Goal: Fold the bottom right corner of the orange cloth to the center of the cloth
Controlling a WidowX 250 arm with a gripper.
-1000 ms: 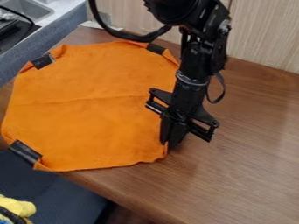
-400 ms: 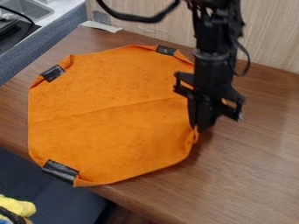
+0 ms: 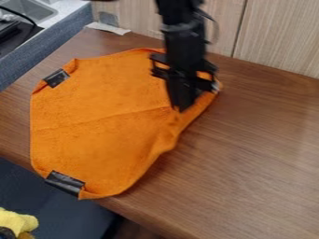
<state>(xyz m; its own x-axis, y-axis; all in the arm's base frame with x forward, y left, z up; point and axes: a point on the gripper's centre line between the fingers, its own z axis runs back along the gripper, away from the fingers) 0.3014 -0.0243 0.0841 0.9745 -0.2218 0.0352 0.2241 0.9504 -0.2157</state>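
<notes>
Black two-finger gripper [image 3: 181, 108] is over the right-hand part of a large orange fabric cloth [image 3: 96, 116], tips down at the material. Fingers look nearly closed, with what seems to be a pinch of cloth between them. Cloth lies on the brown wood-grain table [image 3: 255, 172], left of center in the view, its lower corner close to the front edge. Progress, as judged: the right side is partly done, drawn inward and bunched into a loose ridge below the gripper; the left and middle lie mostly flat, one faint crease across, not folded over. The pinched part is not let go. Black strip [image 3: 57, 78] sits at the upper-left corner, another black strip [image 3: 64, 183] at the lower-left one, both on turned-in fabric. Surface: smooth, light sheen at right, pale torn tape scrap [image 3: 108, 28] near the back. Room: light wood-grain panel [image 3: 280, 37] behind the table, grey sink [image 3: 30, 8] at upper left, blue-grey fabric-like side [image 3: 65, 44] between it and the table, yellow fuzzy item [image 3: 17, 221] at lower left, too cut off to identify.
</notes>
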